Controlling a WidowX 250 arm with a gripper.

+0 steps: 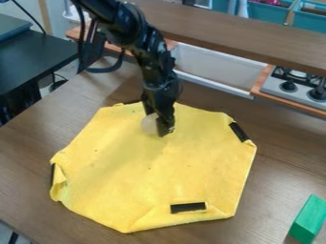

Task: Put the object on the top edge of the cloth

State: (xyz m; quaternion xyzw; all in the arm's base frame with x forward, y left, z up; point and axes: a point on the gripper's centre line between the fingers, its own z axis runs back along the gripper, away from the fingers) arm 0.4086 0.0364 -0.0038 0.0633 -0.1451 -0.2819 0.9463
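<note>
Over the upper part of the yellow cloth [146, 174], the black gripper [159, 125] hangs down, low against the cloth. A small whitish object [149, 124] shows at the left side of the gripper's lower end, partly covered by it. This object is a little below the cloth's top edge, left of the cloth's middle line. Whether it is held or rests on the cloth cannot be made out. The cloth lies spread out with its corners folded in.
Black strips lie at the cloth's folded corners, one of them [188, 208] near the bottom. A green block [309, 220] sits on the wooden table [38, 143] at the lower right. Behind are a raised wooden ledge [235, 35] and a toy stove [299, 88].
</note>
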